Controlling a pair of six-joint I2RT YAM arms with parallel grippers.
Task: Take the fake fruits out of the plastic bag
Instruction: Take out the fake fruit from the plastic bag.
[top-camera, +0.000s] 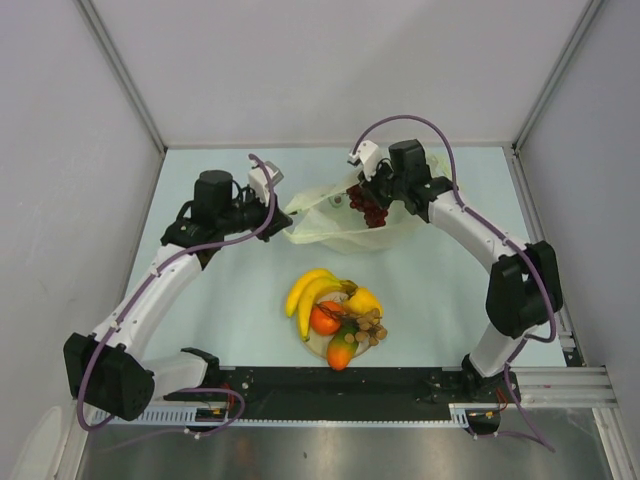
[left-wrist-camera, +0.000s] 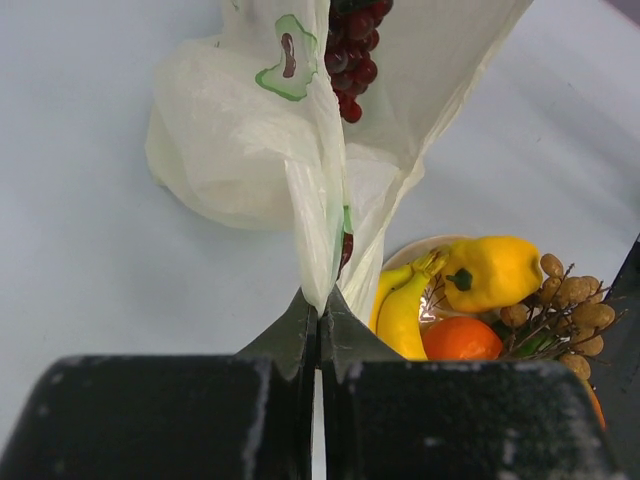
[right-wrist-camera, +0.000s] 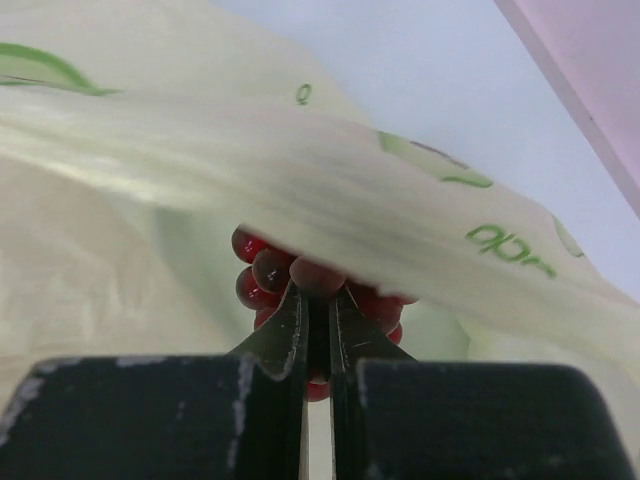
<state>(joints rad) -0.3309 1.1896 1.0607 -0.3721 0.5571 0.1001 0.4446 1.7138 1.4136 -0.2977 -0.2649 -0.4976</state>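
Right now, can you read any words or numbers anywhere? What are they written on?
Green marks on the plastic bag: they look like letters, but are too blurred to read.
Avocado picture on the bag: only a drawing, no words.
Nothing else in view carries words or numbers.

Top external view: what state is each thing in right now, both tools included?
plastic bag, slumped, one edge pinched up.
grapes, at the bag's mouth, not out yet.
other fake fruits, out of the bag, piled together.
plate, loaded with those fruits.
left tool, shut on the plastic bag.
right tool, shut on the grapes.
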